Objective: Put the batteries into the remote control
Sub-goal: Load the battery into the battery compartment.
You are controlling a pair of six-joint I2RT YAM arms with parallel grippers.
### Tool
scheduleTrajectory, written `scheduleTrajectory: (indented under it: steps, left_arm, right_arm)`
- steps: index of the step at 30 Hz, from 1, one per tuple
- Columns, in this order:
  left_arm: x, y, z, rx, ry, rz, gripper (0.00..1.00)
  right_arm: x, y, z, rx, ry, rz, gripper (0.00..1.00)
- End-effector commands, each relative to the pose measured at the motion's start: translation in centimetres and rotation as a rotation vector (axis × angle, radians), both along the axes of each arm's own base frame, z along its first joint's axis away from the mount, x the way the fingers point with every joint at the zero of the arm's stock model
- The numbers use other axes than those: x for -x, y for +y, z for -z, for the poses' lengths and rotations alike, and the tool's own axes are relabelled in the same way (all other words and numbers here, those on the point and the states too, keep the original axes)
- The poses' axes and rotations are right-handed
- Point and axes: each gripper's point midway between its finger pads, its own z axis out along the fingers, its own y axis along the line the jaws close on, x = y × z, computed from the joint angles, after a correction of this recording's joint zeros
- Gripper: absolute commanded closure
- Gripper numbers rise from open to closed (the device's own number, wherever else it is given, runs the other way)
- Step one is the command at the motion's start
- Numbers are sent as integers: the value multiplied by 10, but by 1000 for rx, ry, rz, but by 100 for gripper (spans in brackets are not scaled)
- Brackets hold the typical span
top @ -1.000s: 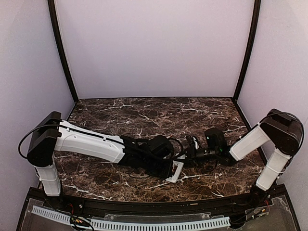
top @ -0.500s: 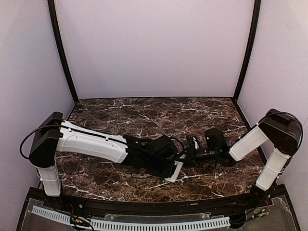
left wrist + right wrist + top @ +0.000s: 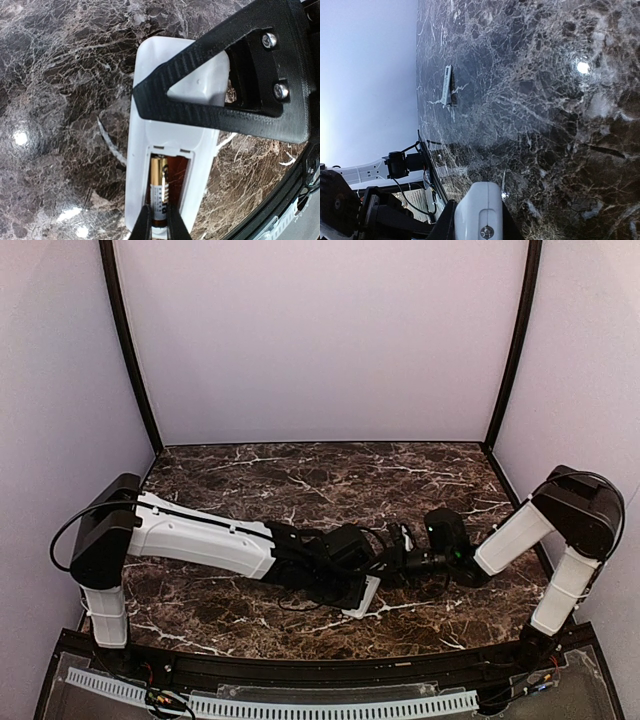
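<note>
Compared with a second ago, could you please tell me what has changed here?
The left arm shifted slightly to the right. Nothing was taken or released: the left fingers stay shut on the battery in the remote control, and the right fingers stay clamped on its end. The remote itself did not move.

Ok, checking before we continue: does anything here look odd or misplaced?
Nothing spilled or broken. The remote control is back up, recess open: one battery, in the left tool, fills one side; the other is bare.
</note>
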Motion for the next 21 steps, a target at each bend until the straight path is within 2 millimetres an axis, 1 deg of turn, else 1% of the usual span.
scheduleTrajectory:
  steps: [1, 6, 10, 15, 21]
  left_arm:
    - [-11, 26, 25, -141, -34, -37, 100]
    - [-12, 29, 36, -171, -42, -28, 99]
    - [-12, 32, 43, -192, -42, -16, 95]
    - [-12, 35, 43, -209, -46, -14, 91]
    - [-11, 40, 44, -231, -45, -17, 90]
  right_arm:
    - [14, 13, -22, -104, -3, -82, 100]
    - [16, 14, -27, -140, 13, -86, 100]
    - [17, 15, -31, -161, 19, -89, 100]
    - [16, 15, -28, -146, 22, -85, 100]
    - [18, 13, -25, -141, 25, -86, 100]
